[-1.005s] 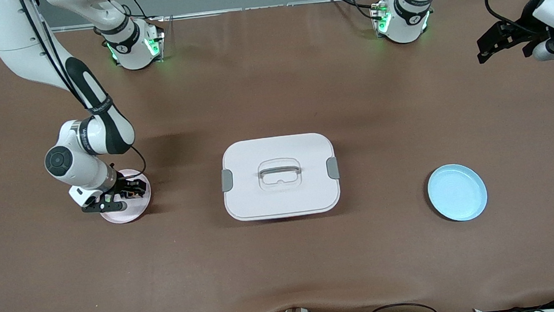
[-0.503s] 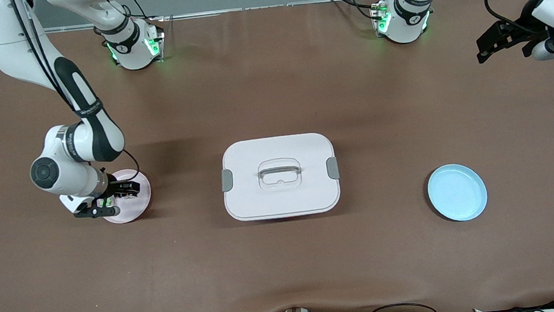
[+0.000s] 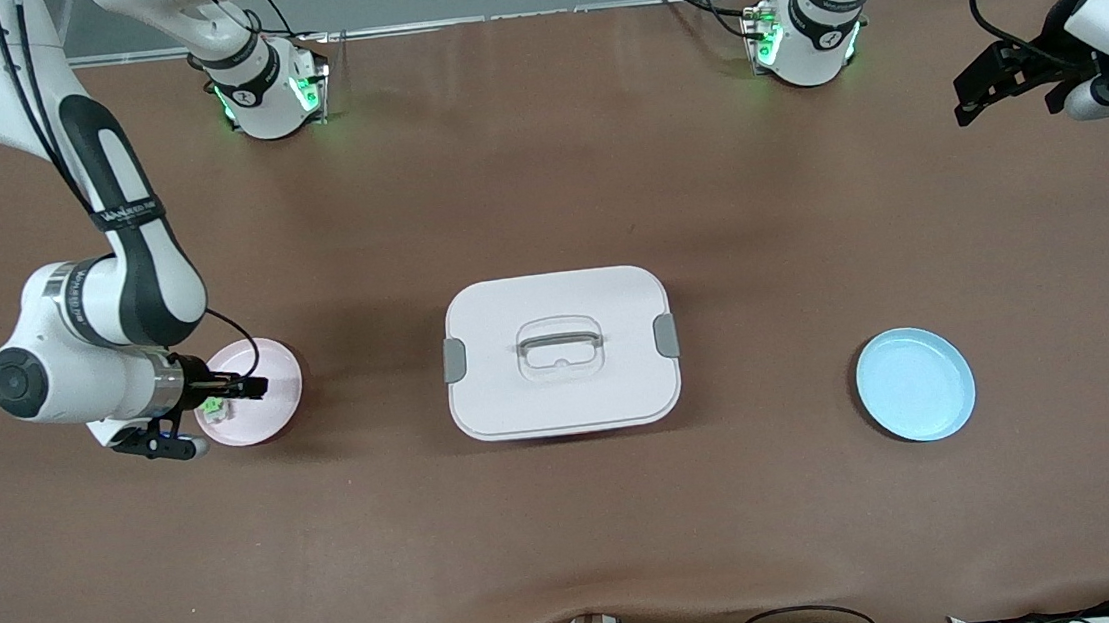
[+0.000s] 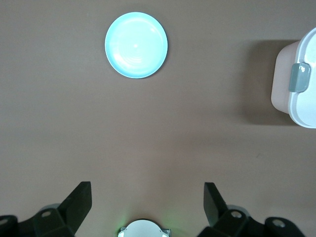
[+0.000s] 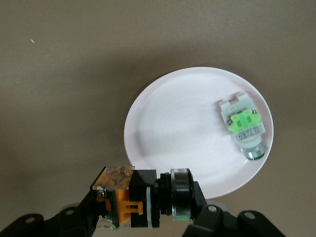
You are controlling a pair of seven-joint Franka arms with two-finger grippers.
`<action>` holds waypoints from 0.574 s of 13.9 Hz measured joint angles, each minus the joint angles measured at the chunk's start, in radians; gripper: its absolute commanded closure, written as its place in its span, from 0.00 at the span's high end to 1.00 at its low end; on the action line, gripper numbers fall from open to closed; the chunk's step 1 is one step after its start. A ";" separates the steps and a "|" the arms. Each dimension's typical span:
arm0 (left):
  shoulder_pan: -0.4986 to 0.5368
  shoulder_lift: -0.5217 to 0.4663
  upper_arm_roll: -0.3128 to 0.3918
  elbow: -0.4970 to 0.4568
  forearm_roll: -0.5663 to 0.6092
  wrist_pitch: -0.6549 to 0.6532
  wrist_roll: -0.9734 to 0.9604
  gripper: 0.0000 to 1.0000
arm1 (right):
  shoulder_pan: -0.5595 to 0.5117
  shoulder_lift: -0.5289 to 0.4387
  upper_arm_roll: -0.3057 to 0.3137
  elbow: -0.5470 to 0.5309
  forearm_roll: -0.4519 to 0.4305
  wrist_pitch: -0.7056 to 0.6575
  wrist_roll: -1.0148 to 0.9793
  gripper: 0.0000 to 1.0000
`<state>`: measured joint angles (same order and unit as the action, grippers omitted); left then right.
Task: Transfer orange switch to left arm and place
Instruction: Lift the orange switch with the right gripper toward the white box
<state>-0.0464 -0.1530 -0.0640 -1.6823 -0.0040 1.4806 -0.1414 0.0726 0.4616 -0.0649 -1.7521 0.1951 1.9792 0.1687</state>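
At the frame's left, above the pink plate (image 3: 261, 402), the right gripper (image 3: 245, 387) has lifted clear with fingers clamped on the orange switch (image 5: 131, 200), so the handover can begin, while the left gripper (image 3: 1011, 83) waits spread empty at upper right.

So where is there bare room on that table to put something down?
Bare brown table lies between the white box and the blue plate, and nearer the camera. It is crowded at the pink plate, under the right gripper.
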 measured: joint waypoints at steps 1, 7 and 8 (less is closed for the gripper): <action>0.000 0.000 0.000 0.000 0.000 0.000 0.000 1.00 | 0.000 -0.002 0.000 0.022 0.033 -0.032 0.049 0.00; 0.000 -0.001 0.000 0.000 0.000 0.000 0.000 1.00 | 0.031 -0.031 0.013 0.154 0.198 -0.213 0.333 0.00; 0.000 -0.001 0.000 0.000 0.000 0.000 0.000 1.00 | 0.049 -0.035 0.016 0.183 0.203 -0.233 0.401 0.00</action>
<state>-0.0466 -0.1536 -0.0640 -1.6820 -0.0040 1.4805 -0.1414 0.1220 0.4262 -0.0484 -1.5694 0.3981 1.7459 0.5700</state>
